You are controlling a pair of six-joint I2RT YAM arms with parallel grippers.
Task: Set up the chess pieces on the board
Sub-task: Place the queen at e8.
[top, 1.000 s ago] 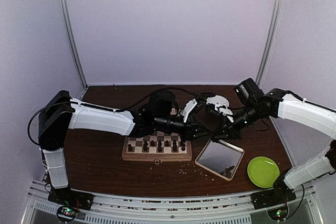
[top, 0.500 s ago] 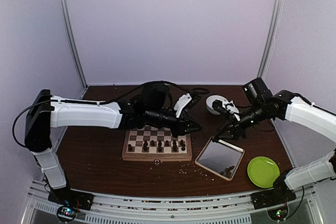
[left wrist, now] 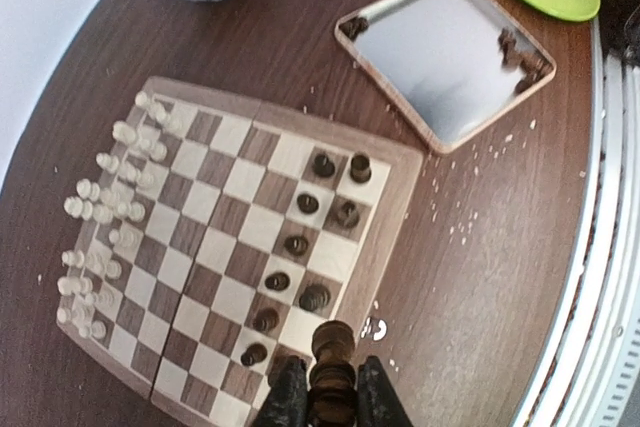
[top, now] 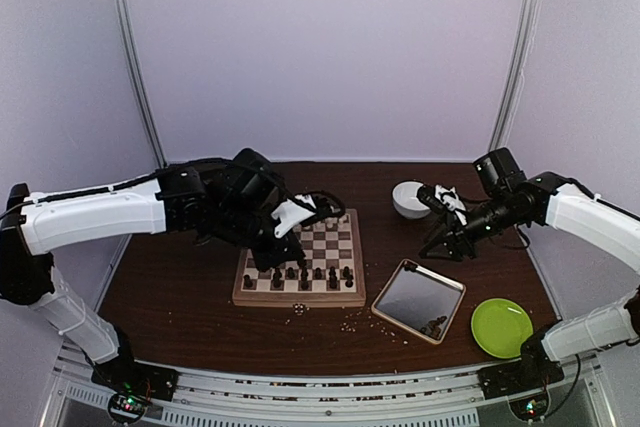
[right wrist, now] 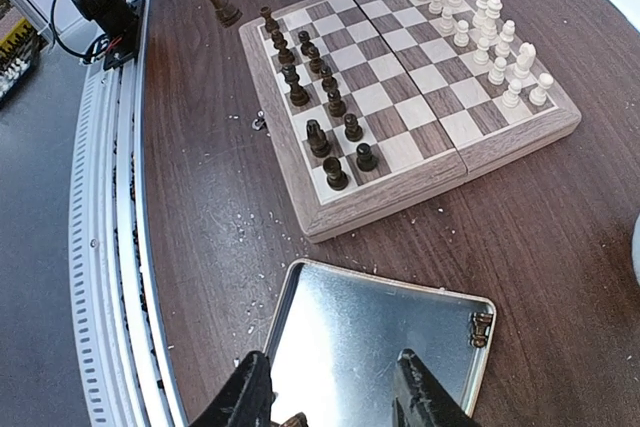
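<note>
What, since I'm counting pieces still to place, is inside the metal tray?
A few dark chess pieces lie in one corner of the metal tray, another opposite; otherwise bare metal. The cluster overlaps, hiding its count.

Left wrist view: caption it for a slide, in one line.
Left end effector holds a dark chess piece over the chessboard's partly filled dark side; cream pieces line the opposite side.

L gripper, dark piece in jaws: dark chess pieces packed just ahead, board mid ranks beyond bare. R gripper: tray centre below free, stray pieces fwd-right.
</note>
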